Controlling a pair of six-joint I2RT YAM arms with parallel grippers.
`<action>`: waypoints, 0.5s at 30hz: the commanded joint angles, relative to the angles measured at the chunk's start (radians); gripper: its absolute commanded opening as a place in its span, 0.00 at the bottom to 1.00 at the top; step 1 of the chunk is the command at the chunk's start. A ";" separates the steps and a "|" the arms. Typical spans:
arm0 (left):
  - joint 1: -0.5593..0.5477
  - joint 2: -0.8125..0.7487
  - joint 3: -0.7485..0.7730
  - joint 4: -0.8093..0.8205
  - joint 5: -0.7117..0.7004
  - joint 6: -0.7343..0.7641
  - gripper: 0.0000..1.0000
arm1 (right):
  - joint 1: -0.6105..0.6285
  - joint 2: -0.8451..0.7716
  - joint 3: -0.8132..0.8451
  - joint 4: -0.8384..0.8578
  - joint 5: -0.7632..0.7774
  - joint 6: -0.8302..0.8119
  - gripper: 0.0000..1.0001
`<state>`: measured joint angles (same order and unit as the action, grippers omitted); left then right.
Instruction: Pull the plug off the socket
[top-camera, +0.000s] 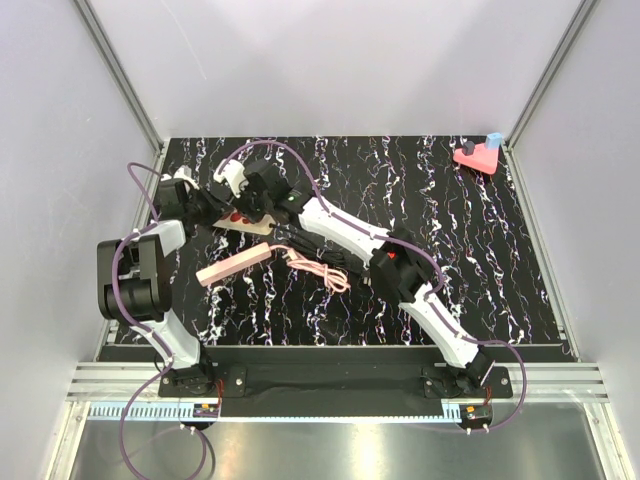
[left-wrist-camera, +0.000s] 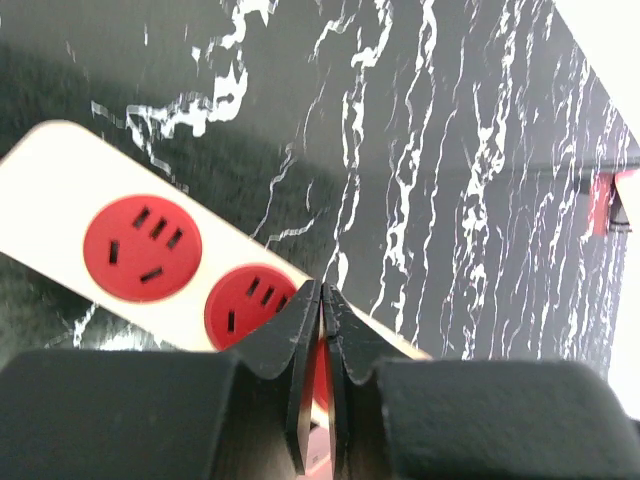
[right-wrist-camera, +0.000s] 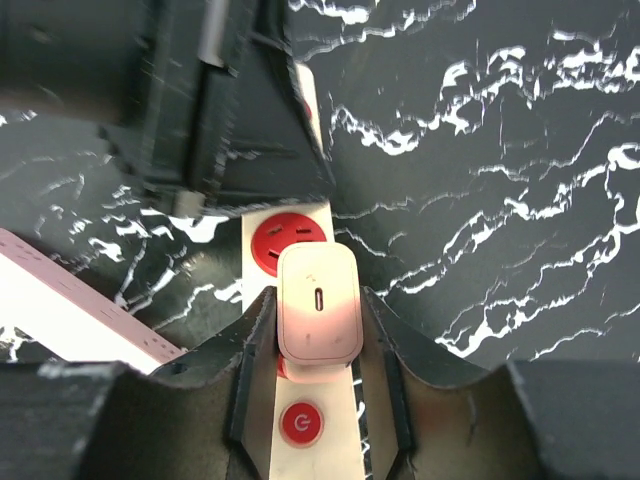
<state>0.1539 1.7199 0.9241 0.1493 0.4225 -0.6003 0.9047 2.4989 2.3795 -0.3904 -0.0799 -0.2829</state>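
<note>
- Looking down from the top camera, I see walls along the left, far and right edges of the table. The left arm's elbow sits close to the left edge, so there is little room on that side.
- The most open surface is the right half. Only a pink block stands there, in the far right corner, and the right arm crosses diagonally from the near edge.
- The socket lies in the left half of the table, about midway between the far and near edges, with both wrists crowded over it.
- A pink bar lies just on the near side of the socket. A loose cable lies to the right of the bar, beside the right arm.
- The right gripper is clamped on the plug, one finger against each side. The plug stands on the socket between a red outlet and the round power button.
- The left gripper has its fingers pressed together, tips over the socket, next to the second red outlet from the socket's rounded end.
- Only the right wrist view clearly shows the plug; from above, the wrists hide it. I cannot tell whether its pins are in the socket.
- Only the left wrist view clearly shows the rounded end of the socket, with bare table beyond.
</note>
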 joint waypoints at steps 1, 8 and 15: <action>-0.002 0.055 -0.054 -0.203 -0.106 0.060 0.13 | 0.011 -0.149 0.097 0.243 0.028 -0.015 0.00; -0.002 0.061 -0.047 -0.211 -0.100 0.063 0.14 | 0.011 -0.173 -0.017 0.269 0.037 -0.001 0.00; -0.001 0.055 -0.054 -0.182 -0.061 0.077 0.40 | 0.011 -0.181 -0.184 0.315 0.055 -0.022 0.00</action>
<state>0.1501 1.7237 0.9241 0.1413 0.4053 -0.5838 0.9188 2.4615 2.2192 -0.2745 -0.0719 -0.2768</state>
